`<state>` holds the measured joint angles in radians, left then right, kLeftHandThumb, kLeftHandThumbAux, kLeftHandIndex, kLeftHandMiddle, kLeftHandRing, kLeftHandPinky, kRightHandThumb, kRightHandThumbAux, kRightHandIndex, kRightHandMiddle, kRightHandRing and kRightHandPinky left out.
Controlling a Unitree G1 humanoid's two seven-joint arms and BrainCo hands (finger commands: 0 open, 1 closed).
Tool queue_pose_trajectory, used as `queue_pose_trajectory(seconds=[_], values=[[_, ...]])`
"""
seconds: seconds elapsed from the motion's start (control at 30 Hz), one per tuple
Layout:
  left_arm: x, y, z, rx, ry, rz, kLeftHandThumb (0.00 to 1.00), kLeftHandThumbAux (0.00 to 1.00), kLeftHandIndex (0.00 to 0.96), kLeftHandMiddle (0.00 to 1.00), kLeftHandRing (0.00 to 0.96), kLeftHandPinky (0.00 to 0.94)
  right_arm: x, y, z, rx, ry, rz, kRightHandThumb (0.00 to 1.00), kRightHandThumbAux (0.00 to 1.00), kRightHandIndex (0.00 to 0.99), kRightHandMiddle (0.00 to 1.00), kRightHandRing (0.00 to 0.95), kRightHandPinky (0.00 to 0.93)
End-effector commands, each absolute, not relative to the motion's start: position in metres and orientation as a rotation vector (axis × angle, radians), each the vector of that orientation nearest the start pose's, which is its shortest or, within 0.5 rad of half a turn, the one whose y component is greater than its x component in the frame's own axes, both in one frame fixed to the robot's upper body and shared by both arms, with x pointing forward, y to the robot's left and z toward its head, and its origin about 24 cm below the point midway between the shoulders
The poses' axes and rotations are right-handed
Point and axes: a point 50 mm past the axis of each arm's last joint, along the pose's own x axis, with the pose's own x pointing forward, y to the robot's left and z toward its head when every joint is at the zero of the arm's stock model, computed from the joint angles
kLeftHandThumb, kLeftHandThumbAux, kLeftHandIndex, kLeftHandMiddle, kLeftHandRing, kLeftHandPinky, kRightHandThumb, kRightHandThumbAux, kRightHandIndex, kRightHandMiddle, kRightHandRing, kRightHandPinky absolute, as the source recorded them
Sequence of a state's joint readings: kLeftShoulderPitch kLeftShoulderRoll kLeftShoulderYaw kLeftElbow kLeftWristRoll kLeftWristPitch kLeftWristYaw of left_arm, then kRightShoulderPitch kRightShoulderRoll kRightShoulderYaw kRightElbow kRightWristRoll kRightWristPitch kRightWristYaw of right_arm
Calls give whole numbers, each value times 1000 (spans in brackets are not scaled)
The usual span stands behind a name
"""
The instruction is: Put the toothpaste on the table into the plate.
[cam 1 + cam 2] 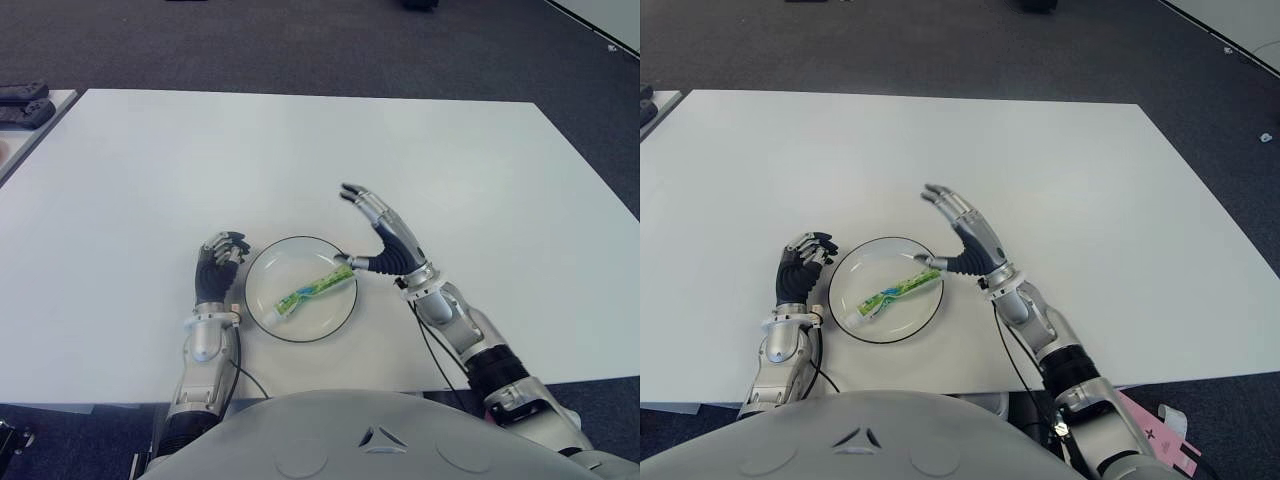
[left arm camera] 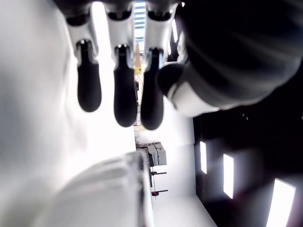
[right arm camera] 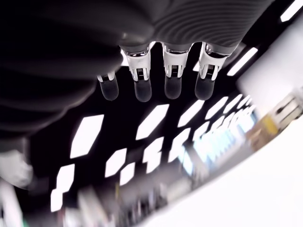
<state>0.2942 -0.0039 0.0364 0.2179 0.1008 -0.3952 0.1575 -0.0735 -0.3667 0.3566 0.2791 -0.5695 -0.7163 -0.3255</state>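
The toothpaste (image 1: 315, 290) lies inside the plate (image 1: 262, 268), slanting across its floor, one end toward the table's near edge and the robot's left, the other up at the rim nearest the right hand (image 1: 385, 235); the plate itself sits on the white table (image 1: 300, 150) close to the middle of the near edge; the right hand hovers just beside the plate's rim on the robot's right, fingers (image 1: 355, 195) stretched out and fanned toward the far edge, thumb tip right at the tube's upper end, holding nothing as far as the eye views show, though whether the thumb touches the tube is too close to call; the right wrist view shows the fingers straight and nothing between them; the left hand (image 1: 218, 262) shows just beside the plate on the robot's left, fingers curled in and holding nothing; by the look of it the placing is done and only the withdrawal is left; as for the tube, it reads as light and soft-bodied, likely to dent under a hard pinch and roll on a smooth plate; the stiffer ends look the safer places to take hold, or a gentle grip across the middle; a brush from that thumb could nudge it over the rim.
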Motion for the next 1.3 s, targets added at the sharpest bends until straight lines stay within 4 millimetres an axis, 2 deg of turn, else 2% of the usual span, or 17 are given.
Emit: queue_pose_trajectory(seconds=[0.03, 0.1, 0.2, 0.3, 0.4, 0.6, 0.87, 1.3], values=[[163, 180, -43, 116, 188, 234, 705, 723, 429, 520, 521, 524, 227, -123, 33, -479, -509, 258, 206, 637, 53, 74, 90, 210], [163, 180, -44, 117, 189, 234, 705, 723, 429, 523, 524, 527, 226, -125, 31, -414, -479, 201, 249, 731, 157, 176, 200, 301], [163, 180, -44, 118, 191, 233, 705, 722, 430, 527, 529, 532, 226, -127, 28, -358, -446, 142, 294, 817, 267, 292, 320, 400], [163, 180, -44, 116, 195, 231, 705, 722, 430, 531, 533, 527, 226, -131, 22, -284, -401, 50, 567, 758, 371, 410, 417, 478], [163, 181, -43, 116, 193, 232, 705, 722, 430, 534, 536, 530, 227, -131, 22, -237, -379, 7, 659, 737, 410, 514, 511, 555], [163, 181, -43, 119, 193, 233, 705, 721, 430, 536, 537, 522, 226, -134, 12, -125, -264, -84, 702, 727, 430, 641, 631, 650], [164, 181, -43, 115, 192, 234, 705, 721, 430, 536, 534, 528, 225, -136, 3, -66, -167, -144, 705, 726, 434, 749, 752, 783], [163, 181, -43, 112, 193, 238, 706, 720, 430, 533, 531, 518, 222, -138, -7, -26, -45, -205, 706, 725, 437, 812, 816, 831]])
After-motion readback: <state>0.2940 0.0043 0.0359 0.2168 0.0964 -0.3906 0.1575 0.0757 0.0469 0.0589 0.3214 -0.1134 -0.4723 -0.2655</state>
